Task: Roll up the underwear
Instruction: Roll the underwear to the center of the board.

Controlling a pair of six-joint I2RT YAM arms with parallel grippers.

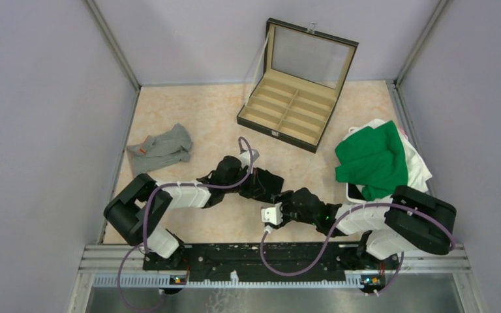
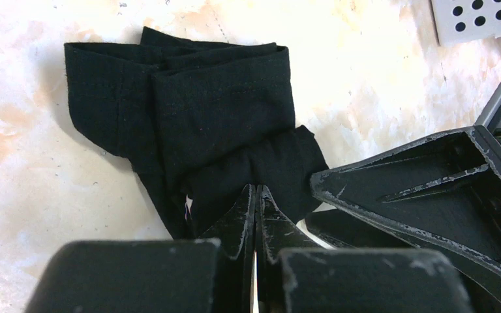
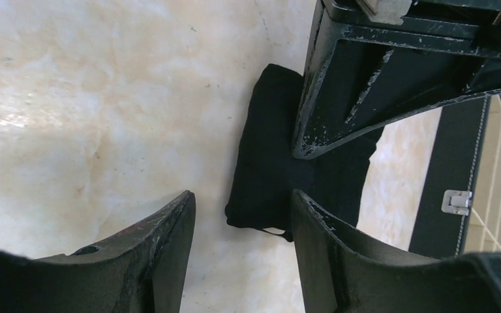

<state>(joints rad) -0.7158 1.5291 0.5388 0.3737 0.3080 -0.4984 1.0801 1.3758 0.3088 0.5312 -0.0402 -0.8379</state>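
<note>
The black underwear (image 2: 202,117) lies folded into a thick strip on the table, near the middle in the top view (image 1: 271,180). My left gripper (image 2: 256,193) is shut, its joined tips pressing on the near edge of the fabric. My right gripper (image 3: 241,210) is open at the strip's end (image 3: 267,163), one finger (image 3: 313,228) beside the cloth, that end between the jaws. It also shows in the left wrist view (image 2: 319,205). The grey underwear (image 1: 162,149) with an orange label lies crumpled at the left.
An open compartmented case (image 1: 293,104) stands at the back, its lid raised; its dark side and latch appear in the right wrist view (image 3: 453,202). A green cloth (image 1: 372,160) lies on a white pile (image 1: 417,163) at the right. Walls close three sides.
</note>
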